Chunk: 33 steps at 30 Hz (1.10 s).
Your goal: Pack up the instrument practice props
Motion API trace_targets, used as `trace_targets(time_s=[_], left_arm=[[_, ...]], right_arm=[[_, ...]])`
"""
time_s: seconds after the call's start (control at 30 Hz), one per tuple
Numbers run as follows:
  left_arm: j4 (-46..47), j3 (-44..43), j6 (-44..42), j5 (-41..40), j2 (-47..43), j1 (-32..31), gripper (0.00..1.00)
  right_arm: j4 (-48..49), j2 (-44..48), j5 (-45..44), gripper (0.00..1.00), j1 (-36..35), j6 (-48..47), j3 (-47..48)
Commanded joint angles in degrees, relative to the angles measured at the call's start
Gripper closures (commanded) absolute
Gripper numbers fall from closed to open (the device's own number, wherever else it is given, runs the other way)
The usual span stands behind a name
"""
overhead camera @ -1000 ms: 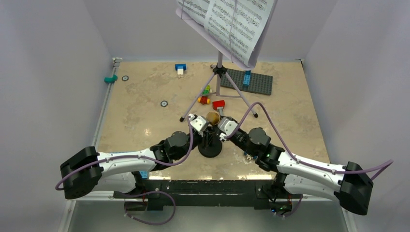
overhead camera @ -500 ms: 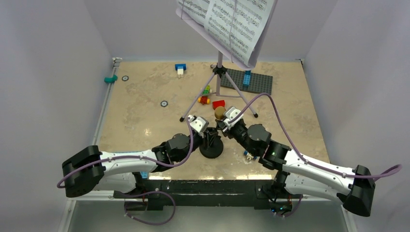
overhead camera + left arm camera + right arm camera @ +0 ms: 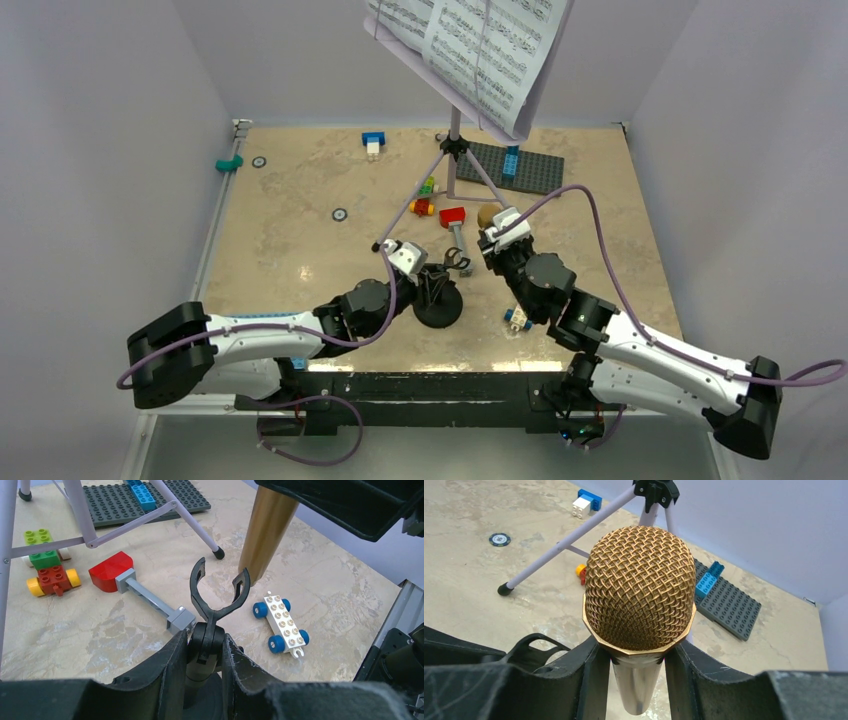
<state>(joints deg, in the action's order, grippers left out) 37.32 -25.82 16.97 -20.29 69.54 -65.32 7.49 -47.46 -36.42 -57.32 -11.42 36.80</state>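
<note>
The small black mic stand (image 3: 438, 303) stands near the table's front centre, and its forked clip (image 3: 218, 592) is empty. My left gripper (image 3: 205, 650) is shut on the stand's post just below the clip. My right gripper (image 3: 638, 680) is shut on the gold microphone (image 3: 639, 587), gripping the handle just under the mesh head. It holds the microphone (image 3: 488, 215) upright, off the table, right of the clip and apart from it. The lavender music stand (image 3: 455, 170) stands at the back on its tripod, with white sheet-music pages (image 3: 480, 40) on its desk.
A red-headed toy hammer (image 3: 455, 222) lies between the tripod legs and the mic stand. Coloured bricks (image 3: 424, 197) sit left of it, a grey baseplate (image 3: 520, 168) lies behind on the right, and a white wheeled brick (image 3: 280, 622) rests near my right arm.
My right gripper has pulled the microphone out of the stand's clip and carried it right and toward the back. My left gripper has kept its hold on the stand.
</note>
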Motion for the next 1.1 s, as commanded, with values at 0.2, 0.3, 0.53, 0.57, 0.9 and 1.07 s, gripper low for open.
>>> trace_targets(time_s=[0.2,0.3,0.53,0.57,0.9,1.07], left_arm=[[-14.2,1.1,4.1,-0.5,-2.2,-0.3,0.86],[-15.0,-0.3,4.1,-0.4,-4.2,-0.3,0.69],[-17.0,-3.6,3.4,-1.5,-7.1,-0.3,0.37],[-17.1,-4.0,3.4,-1.6,-7.6,-0.3,0.32],[-10.5,4.1,1.2,2.1,-15.5,-0.2,0.32],[2.9,13.3,1.4,8.1,-13.0,-0.2,0.38]], right_arm=[[-14.9,4.7,-0.7,1.00,-0.1,13.7,5.7],[-17.7,5.5,0.2,1.00,-0.1,16.5,5.7],[-20.4,5.9,1.7,1.00,-0.1,20.4,5.7],[-20.8,6.0,1.8,1.00,-0.1,20.7,5.7],[-28.8,9.6,5.9,1.00,0.1,28.2,5.6],[-31.4,10.7,10.5,1.00,0.5,31.8,4.6]])
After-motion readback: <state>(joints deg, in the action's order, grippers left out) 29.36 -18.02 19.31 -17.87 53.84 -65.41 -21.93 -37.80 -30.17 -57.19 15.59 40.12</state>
